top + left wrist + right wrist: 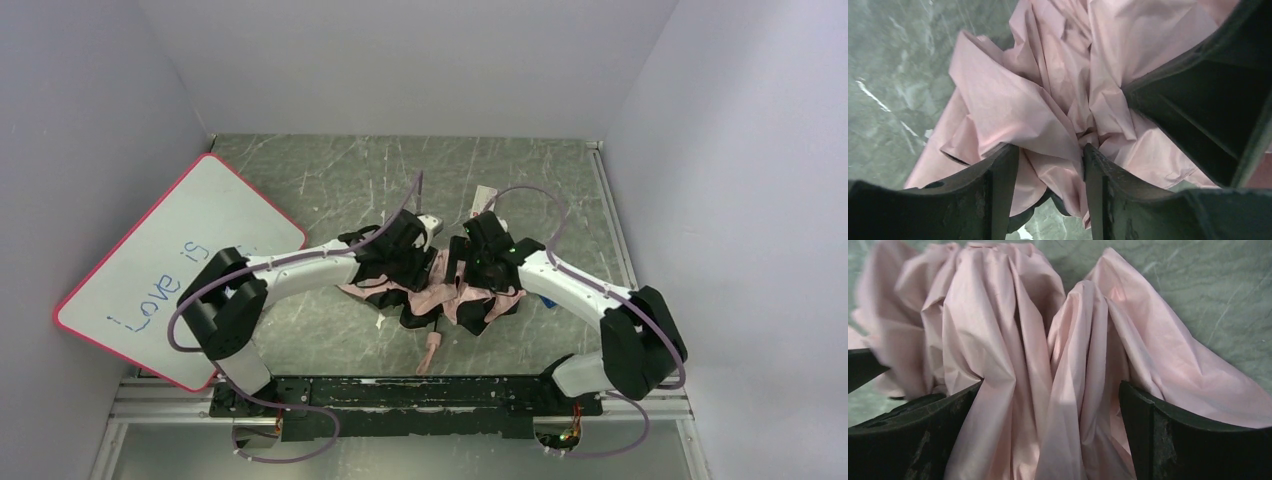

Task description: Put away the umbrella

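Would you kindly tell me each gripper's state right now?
Left gripper: half open, closing on the umbrella fabric.
Right gripper: straddles fabric; grip cannot be told.

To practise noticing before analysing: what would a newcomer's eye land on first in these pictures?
The crumpled umbrella, pink and black, lies heaped in the middle of the table, handle pointing toward the near edge. The left jaws and right jaws meet over it, pink fabric bunched between each pair. A pink-framed whiteboard with blue writing sits at the left.
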`<state>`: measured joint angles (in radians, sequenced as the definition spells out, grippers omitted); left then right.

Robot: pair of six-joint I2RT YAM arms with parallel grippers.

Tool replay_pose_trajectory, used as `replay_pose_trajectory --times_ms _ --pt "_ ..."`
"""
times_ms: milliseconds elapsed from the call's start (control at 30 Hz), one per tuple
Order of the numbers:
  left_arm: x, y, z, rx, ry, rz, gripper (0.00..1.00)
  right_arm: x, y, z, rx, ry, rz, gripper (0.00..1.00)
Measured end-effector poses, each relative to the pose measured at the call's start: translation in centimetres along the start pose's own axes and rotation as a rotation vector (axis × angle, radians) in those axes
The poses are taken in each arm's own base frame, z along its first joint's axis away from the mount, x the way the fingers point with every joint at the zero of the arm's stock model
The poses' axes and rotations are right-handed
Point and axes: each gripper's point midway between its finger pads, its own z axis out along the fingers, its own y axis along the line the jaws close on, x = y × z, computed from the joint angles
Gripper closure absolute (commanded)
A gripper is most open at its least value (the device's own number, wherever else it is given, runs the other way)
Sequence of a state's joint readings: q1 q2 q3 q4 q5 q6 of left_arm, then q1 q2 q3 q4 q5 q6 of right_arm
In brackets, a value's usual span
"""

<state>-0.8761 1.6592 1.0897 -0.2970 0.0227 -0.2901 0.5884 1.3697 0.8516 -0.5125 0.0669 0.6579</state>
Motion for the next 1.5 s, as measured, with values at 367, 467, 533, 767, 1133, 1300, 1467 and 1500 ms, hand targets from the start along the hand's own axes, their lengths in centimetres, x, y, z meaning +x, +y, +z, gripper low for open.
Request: replay_pose_trajectory --times_ms 367,467,533,767,1133,1300,1467,1500 --pt "2.2 -0.7 1.8 -0.02 0.049 0.01 0.48 1.6 -0.7 2.7 0.014 0.018 0.007 0.09" --pt "1.9 0.0 1.3 -0.061 0.042 0.015 0.43 1.6 -0.7 3.1 0.009 0.011 0.008 0.11" --pt "1.3 0.7 0.4 -0.091 0.027 0.01 0.42 1.5 -0.8 3.2 0.015 0.007 0.007 0.15" --pt "-2.3 5.6 -4.7 -0.197 -0.095 -0.128 0.43 0.7 -1.7 3.2 0.096 -0.022 -0.027 0.29" --pt "2.1 12.3 -8.2 -0.387 -0.029 -0.303 0.48 -0.9 -4.4 2.5 0.222 -0.056 -0.089 0.35" --pt "1.9 12.8 -8.7 -0.389 0.0 -0.156 0.46 -1.1 -4.3 2.4 0.208 -0.048 -0.132 0.37" --pt "0.0 12.5 -8.1 -0.326 0.029 0.052 0.48 -1.3 -4.2 2.3 0.195 -0.038 -0.176 0.37" --pt "-0.1 12.2 -7.6 -0.294 0.042 0.082 0.5 -1.3 -4.2 2.3 0.193 -0.035 -0.184 0.37"
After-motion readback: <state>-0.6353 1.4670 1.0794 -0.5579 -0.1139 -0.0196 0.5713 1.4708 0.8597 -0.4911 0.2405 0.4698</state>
